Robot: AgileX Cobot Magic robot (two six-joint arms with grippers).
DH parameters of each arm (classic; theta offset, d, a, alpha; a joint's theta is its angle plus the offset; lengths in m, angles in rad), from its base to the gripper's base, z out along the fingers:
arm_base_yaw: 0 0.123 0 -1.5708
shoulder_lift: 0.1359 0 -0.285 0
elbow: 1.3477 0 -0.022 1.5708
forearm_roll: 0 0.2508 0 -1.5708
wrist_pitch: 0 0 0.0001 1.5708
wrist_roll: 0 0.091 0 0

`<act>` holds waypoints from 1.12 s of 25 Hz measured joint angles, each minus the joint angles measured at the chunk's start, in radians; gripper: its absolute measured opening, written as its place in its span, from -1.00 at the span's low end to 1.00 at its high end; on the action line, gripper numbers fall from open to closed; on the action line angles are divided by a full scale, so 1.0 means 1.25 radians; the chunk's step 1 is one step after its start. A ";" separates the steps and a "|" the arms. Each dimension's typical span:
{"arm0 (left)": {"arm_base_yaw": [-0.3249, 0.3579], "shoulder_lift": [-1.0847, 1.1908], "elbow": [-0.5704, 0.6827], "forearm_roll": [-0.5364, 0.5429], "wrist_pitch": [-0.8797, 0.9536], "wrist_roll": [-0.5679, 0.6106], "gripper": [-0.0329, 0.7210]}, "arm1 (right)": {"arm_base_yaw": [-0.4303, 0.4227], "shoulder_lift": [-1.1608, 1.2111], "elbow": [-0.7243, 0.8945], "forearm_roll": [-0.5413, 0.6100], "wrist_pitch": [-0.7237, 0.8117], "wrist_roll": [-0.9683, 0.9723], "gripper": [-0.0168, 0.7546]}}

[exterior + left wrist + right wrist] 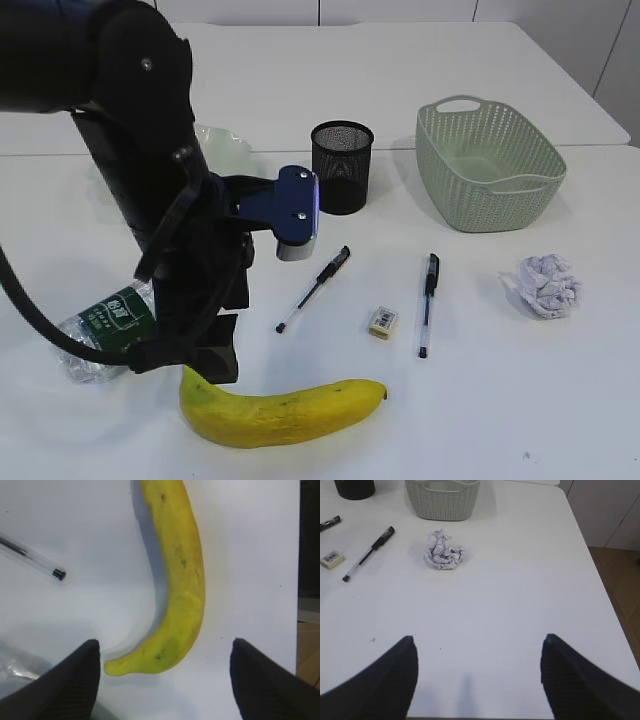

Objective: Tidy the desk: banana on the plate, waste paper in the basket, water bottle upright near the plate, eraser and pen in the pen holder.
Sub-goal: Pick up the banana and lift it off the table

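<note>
Nearest the exterior camera, the banana (280, 411) lies along the front edge of the white tabletop (480, 420), stem tip to the right. Just above its left end hangs the left gripper (165, 652), jaws spread wide and holding nothing; in the left wrist view one end of the banana sits between the two dark fingers (65, 685), and whether either finger touches the fruit cannot be told. Beside that arm, at the left, the water bottle (105, 325) lies on its side, partly hidden by the arm.

Further back, in a row, lie a pen (315, 288), the eraser (383, 322) and a second pen (427, 303), with the crumpled waste paper (548, 285) well to the right. Behind them stand the pen holder (342, 166) and the basket (490, 165), both upright. The plate (225, 150) shows only as a pale ruffled edge behind the left arm.

The right gripper (477, 677) does not appear in the exterior view; its own wrist view shows it wide open and empty over bare tabletop, with the paper ball, second pen, eraser and basket beyond it.
</note>
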 joint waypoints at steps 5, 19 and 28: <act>0.000 0.033 0.000 -0.041 -0.008 0.001 0.61 | 0.000 0.000 0.000 0.000 0.000 0.000 0.51; -0.003 0.109 0.000 -0.148 -0.066 0.055 0.59 | 0.000 0.000 0.000 0.000 -0.001 0.000 0.51; -0.069 0.149 0.000 -0.150 -0.135 0.056 0.55 | 0.000 0.000 0.000 0.000 -0.001 0.000 0.51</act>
